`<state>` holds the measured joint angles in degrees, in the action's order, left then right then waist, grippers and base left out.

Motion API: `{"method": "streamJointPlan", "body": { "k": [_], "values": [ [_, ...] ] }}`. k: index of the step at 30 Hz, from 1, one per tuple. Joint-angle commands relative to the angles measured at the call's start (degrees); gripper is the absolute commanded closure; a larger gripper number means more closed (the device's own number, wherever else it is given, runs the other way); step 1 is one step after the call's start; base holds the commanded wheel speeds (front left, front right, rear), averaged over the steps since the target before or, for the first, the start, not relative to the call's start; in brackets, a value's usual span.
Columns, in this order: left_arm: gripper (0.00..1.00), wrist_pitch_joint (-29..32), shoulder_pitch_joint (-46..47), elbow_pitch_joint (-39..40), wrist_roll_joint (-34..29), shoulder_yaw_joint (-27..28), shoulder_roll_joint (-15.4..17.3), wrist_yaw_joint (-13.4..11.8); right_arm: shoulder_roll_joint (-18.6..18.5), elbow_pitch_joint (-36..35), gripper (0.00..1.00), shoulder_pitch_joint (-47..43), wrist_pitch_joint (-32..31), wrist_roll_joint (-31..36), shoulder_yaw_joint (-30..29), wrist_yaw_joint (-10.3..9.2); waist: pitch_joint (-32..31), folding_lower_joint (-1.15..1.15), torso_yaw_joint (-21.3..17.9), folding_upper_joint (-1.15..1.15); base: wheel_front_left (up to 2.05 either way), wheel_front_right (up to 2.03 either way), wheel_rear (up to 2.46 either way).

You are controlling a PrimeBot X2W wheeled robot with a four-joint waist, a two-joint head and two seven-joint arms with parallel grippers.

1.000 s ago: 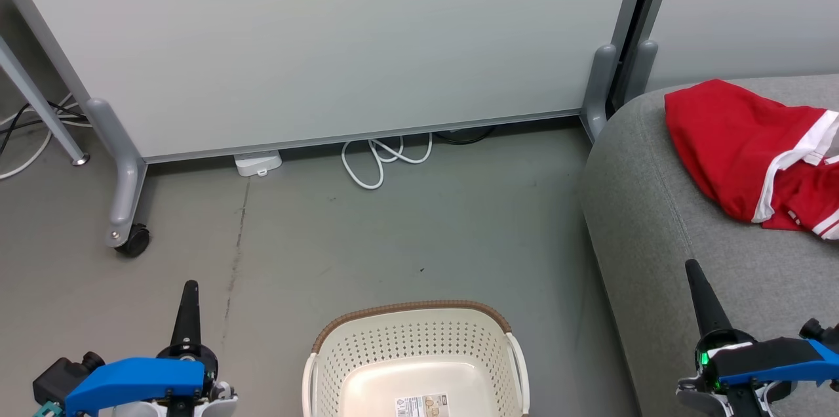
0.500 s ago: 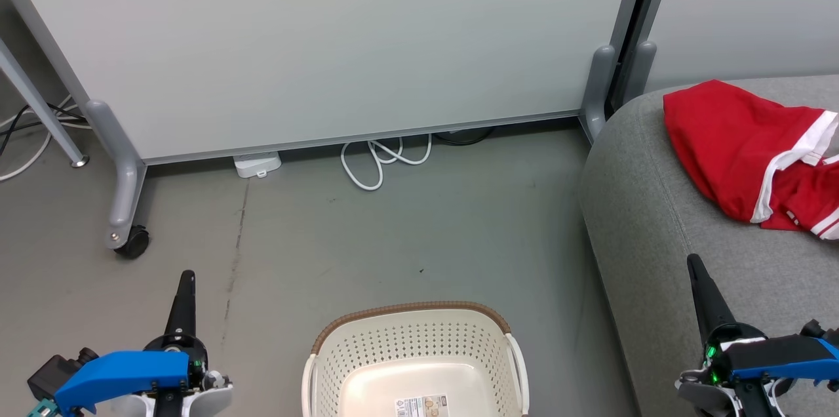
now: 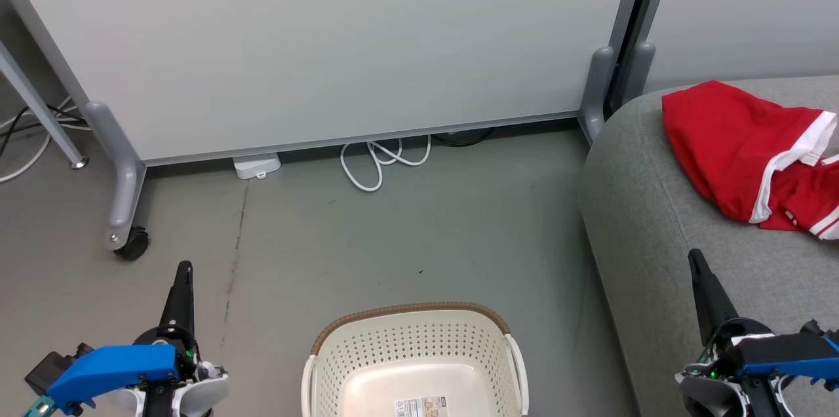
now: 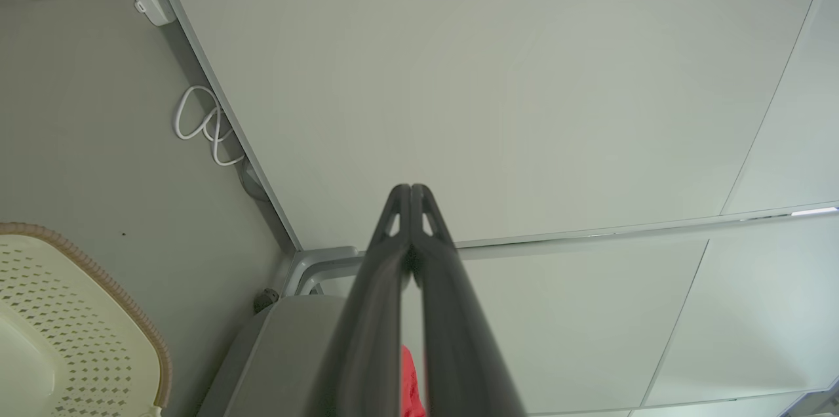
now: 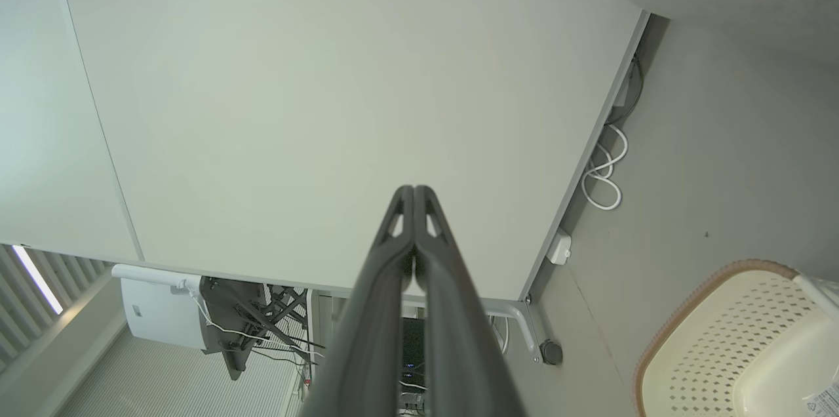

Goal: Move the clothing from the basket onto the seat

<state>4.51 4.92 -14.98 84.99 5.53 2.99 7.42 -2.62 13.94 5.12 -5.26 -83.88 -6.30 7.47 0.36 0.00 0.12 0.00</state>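
Head view: the basket [image 3: 409,307] stands on the grey floor [image 3: 393,240] at the bottom centre, between the two arms. A printed label [image 3: 423,406] lies on its cream bottom.
Clothing: the clothing [image 3: 727,141] lies crumpled on the seat [image 3: 642,220] at the right, well apart from the basket. It is red with white edging and runs past the picture's right edge.
Left gripper: the left gripper [image 3: 184,267] hangs over the floor at lower left, beside the basket but not touching it, pointing toward the partition panel [image 3: 328,43].
Left wrist view: its two dark fingers [image 4: 367,312] are pressed together tip to tip with nothing between them. The basket's brown rim shows at lower left.
Right gripper: the right gripper [image 3: 693,256] is at lower right, over the seat's near part, well short of the clothing.
Right wrist view: its fingers [image 5: 459,312] meet at the tips and hold nothing. The basket shows at lower right.
Background: the panel's leg rests on a castor [image 3: 134,243]. A looped white cable [image 3: 380,164] and a small white box [image 3: 257,164] lie at the panel's foot.
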Motion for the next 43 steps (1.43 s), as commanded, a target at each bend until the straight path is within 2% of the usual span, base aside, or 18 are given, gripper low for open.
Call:
{"method": "streamJointPlan", "body": {
  "k": [1,20,43],
  "values": [
    [1.0,0.5,1.1,0.5,1.3,0.5,0.0,0.1,-0.4,0.0,1.0,1.1,-0.3,-1.5,-0.2,0.04,0.0,0.0,0.0,0.0,0.0,0.0,0.0],
    [1.0,2.3,1.7,1.1,7.7,1.2,-0.2,0.1,-0.4,0.1,1.0,1.5,-1.4,-8.9,-0.3,0.04,-0.2,0.0,-0.1,0.0,0.0,0.0,0.0],
    [1.0,2.3,1.6,1.1,7.5,1.2,-0.2,0.1,-0.4,0.1,1.0,1.4,-1.4,-8.6,-0.3,0.04,-0.2,0.0,-0.1,0.0,0.0,0.0,0.0]
  ]
}}
